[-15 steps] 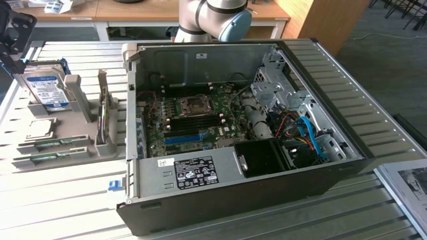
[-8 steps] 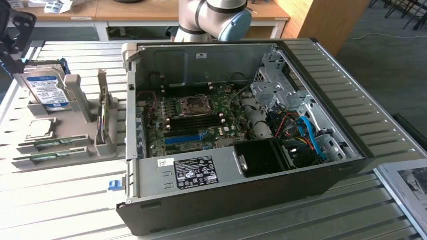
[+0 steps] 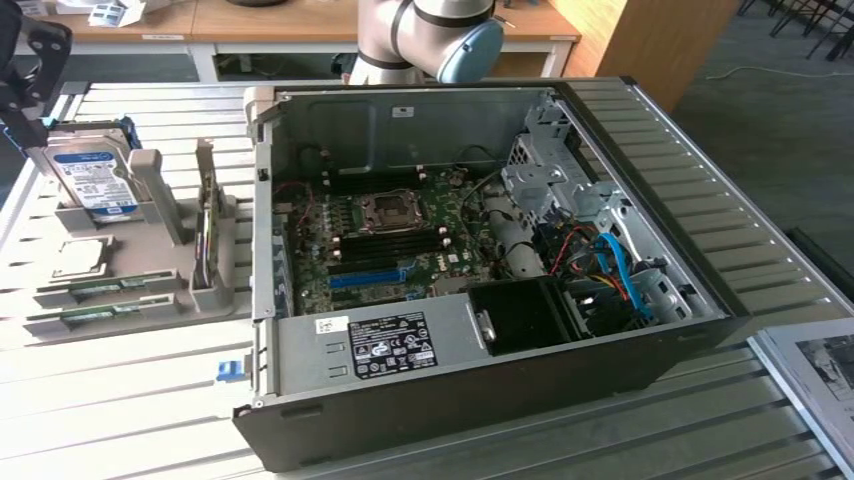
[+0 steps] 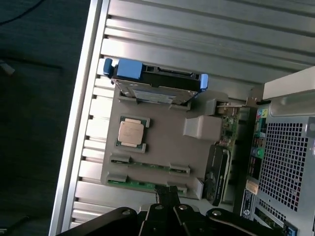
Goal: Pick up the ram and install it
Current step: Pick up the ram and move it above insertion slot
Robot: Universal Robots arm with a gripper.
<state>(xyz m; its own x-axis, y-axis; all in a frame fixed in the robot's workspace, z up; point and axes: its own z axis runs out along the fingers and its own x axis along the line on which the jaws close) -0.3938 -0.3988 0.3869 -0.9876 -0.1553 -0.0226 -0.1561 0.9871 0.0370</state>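
Two ram sticks, thin and green, lie flat in slots at the near end of a grey holder [image 3: 134,265]; they are ram [image 3: 104,288] and ram [image 3: 94,313]. In the wrist view they appear as ram [image 4: 147,165] and ram [image 4: 139,183]. My gripper [image 4: 167,192] hangs above the holder, its two dark fingers pressed together and holding nothing. The tips line up over the outer ram stick without touching it. In the exterior view, the gripper [image 3: 30,90] is a dark shape at the left edge, well above the holder.
The holder also carries a hard drive [image 3: 91,180] standing upright, a square silver processor [image 3: 80,258] and an upright card [image 3: 207,225]. An open computer case [image 3: 467,250] with its motherboard [image 3: 387,235] stands to the exterior view's right. The slatted metal table [image 3: 120,400] ends just beyond the holder.
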